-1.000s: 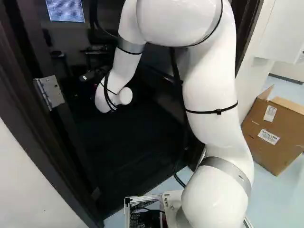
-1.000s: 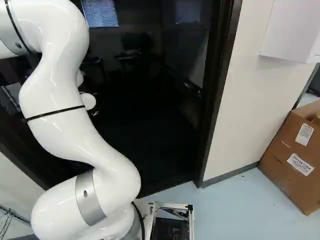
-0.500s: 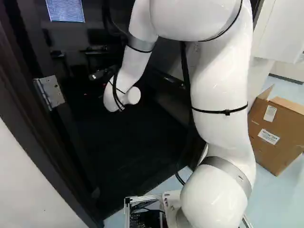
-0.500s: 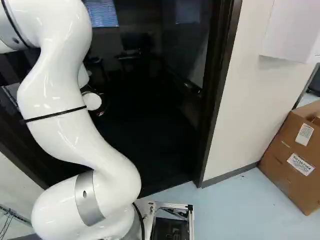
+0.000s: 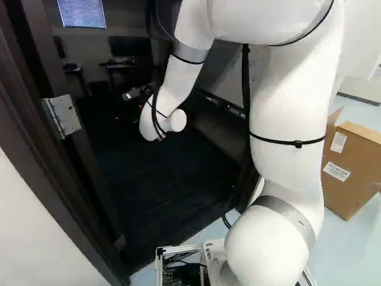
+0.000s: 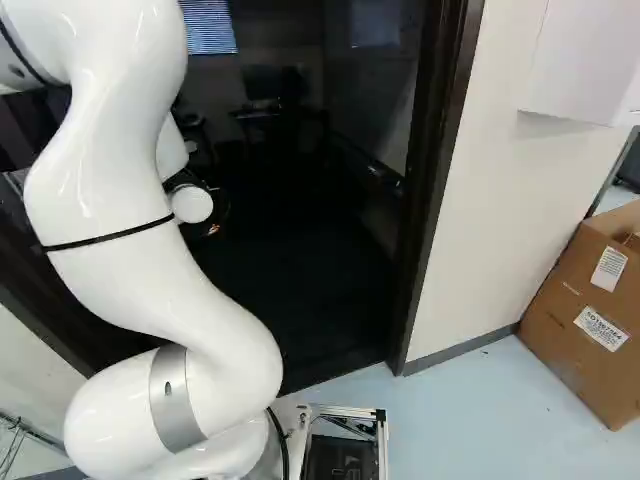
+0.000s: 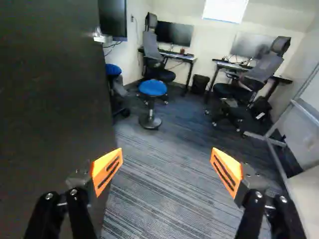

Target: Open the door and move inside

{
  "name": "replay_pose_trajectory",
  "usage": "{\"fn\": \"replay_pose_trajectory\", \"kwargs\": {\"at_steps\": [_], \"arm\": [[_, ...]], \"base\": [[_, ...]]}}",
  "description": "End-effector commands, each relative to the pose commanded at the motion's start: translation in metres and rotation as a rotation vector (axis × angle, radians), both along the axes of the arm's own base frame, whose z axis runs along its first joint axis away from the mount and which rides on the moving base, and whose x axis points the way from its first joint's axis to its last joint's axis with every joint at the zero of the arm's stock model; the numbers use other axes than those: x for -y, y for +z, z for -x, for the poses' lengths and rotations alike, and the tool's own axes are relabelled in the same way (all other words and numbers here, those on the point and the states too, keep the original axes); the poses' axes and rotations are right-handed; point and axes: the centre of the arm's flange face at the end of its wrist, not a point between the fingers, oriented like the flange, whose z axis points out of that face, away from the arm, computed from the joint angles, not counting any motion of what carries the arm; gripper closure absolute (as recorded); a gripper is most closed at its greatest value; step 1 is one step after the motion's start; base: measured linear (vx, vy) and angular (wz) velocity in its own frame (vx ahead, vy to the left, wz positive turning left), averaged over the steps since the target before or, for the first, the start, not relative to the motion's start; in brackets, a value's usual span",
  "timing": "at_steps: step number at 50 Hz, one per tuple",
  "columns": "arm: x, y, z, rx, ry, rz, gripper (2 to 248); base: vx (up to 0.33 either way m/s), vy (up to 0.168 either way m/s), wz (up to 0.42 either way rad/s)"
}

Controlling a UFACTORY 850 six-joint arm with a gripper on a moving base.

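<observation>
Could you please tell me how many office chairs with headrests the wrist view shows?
2: one chair just beyond the blue-topped stool, the other chair across the black bin from it. More may be hidden behind the open door.

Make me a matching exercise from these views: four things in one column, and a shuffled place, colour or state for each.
1. Gripper
2. Door
3. Nearest stool
4. Cardboard box

A. Blue-seated, ahead of the fingers
B. Brown, at the right of both base views
C. Fingers spread apart, nothing between them
D. Dark, swung open

Pairs: 1-C, 2-D, 3-A, 4-B
</observation>
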Motion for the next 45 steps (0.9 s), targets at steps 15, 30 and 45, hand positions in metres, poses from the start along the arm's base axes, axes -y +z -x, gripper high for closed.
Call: {"fn": "replay_pose_trajectory", "kwargs": {"at_steps": [15,30,45], "arm": [[0.025,0.001,0.008,-0.007,-0.037,0.004,3],[0.036,0.002,0.01,-0.009,-0.055,0.004,3],[0.05,0.002,0.014,-0.015,-0.089,0.001,3]], "base": [[0.0,0.0,0.0],[0.0,0.0,0.0],[0.0,0.0,0.0]]}}
